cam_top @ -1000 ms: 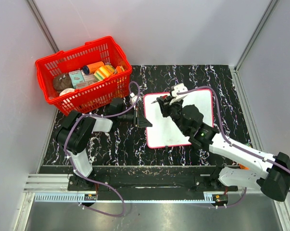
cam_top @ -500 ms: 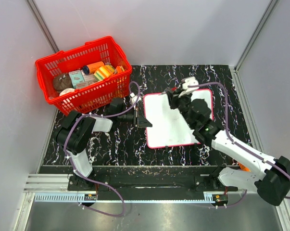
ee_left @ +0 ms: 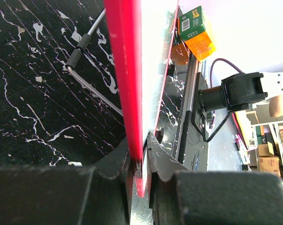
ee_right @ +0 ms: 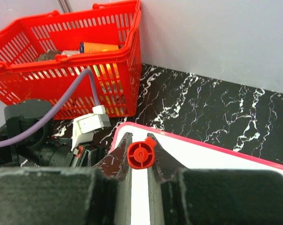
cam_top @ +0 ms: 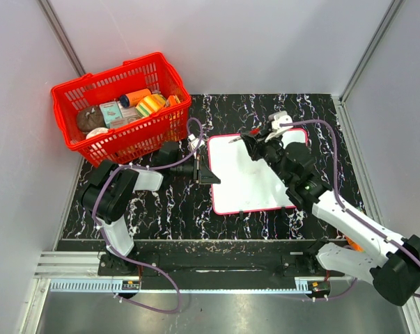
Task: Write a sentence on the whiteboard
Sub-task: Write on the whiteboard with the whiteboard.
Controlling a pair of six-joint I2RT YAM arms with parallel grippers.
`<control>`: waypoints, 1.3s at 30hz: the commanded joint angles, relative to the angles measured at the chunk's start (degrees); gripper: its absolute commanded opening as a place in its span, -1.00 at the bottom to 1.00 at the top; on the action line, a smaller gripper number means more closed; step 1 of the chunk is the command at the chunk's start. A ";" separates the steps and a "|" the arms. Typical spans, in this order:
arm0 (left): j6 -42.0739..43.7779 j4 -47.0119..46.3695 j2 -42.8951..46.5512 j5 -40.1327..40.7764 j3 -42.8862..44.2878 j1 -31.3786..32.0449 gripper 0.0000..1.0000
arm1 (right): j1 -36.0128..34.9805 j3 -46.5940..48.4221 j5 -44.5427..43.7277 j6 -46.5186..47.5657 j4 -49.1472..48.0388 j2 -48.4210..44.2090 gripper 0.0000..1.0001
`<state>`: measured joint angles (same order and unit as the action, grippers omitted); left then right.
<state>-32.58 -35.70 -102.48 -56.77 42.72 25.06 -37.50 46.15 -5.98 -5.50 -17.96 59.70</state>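
Two arms work at the whiteboard (cam_top: 248,184), which lies on the black marbled table (cam_top: 168,209), centre-right. Left gripper (ee_left: 140,152) is clamped on the board's left edge, red rim between the fingers. Right gripper (ee_right: 139,140) is clamped on a red marker (ee_right: 141,154), over the board's far left corner; can't tell whether the tip touches. Red basket (cam_top: 91,149) of items sits far left, apart from the board.

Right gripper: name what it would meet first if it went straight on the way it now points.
Unclear, but not the whiteboard near its far-left corner, since the right gripper points about level above it with the red marker leading. Past that edge sits the left gripper; depth is unclear.
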 commanded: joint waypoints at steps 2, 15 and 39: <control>3.84 0.99 0.26 1.23 0.61 0.60 -1.00 | -0.39 0.43 0.97 -1.53 -0.59 2.61 -1.00; 3.57 1.07 -0.53 0.44 1.14 0.69 -1.00 | -0.39 0.69 -3.60 -3.91 -4.37 6.65 -1.00; 3.93 1.87 -0.88 -0.35 1.58 0.69 -1.00 | -0.47 -2.20 -6.68 -4.87 -5.78 8.15 -1.00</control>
<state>-32.47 -34.35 -102.48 -57.19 43.16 25.06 -37.54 45.32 -11.16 -9.98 -22.24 69.38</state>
